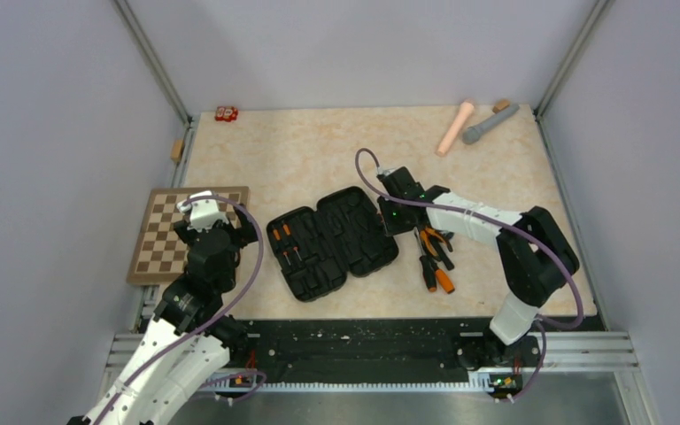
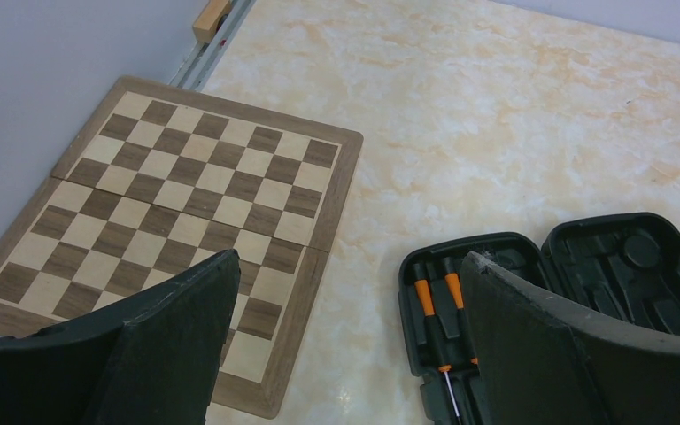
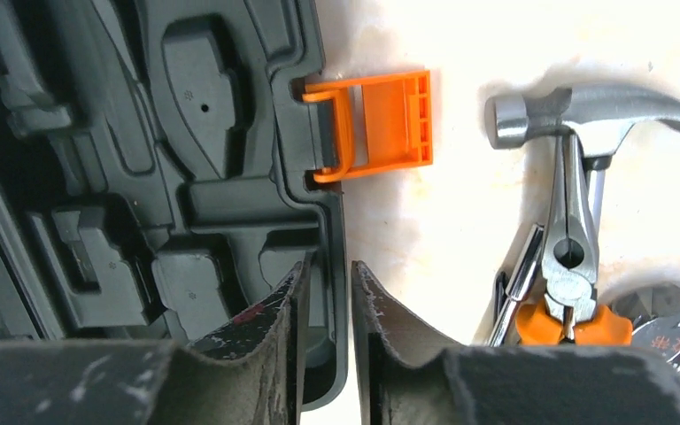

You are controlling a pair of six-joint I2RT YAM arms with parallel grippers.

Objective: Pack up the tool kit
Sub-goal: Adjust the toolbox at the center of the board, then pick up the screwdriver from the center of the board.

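One black case (image 1: 332, 241) lies open and flat about mid-counter, both moulded halves facing up. Two screwdrivers (image 2: 423, 297) with orange collars sit in slots of its left half. One orange latch (image 3: 381, 124) hangs off its right rim. Just right of the case lies a small loose heap: one hammer (image 3: 584, 111) and one pair of pliers (image 3: 569, 257) with orange grips. There are more black and orange handles beneath, too tangled to count.

The right tool (image 3: 329, 266) is at the case's right rim, below the latch. One finger is inside the rim and one outside, slightly apart over that edge. The left tool (image 2: 350, 261) hangs left of the case, spread wide and holding nothing.

One brown chessboard (image 2: 186, 204) lies left of the case, near but apart. Two cylinders lie well beyond the case to the right, one pink (image 1: 454, 128) and one grey (image 1: 489, 124). One small red object (image 1: 226, 113) sits beyond the case at the far left edge. There are two small wooden blocks, one (image 1: 176, 149) on the left rail and one (image 1: 500, 105) by the grey cylinder.

The counter (image 1: 319, 150) is pale cream with a marbled pattern. Plain grey walls (image 1: 53, 133) on metal framing close it in on three sides.
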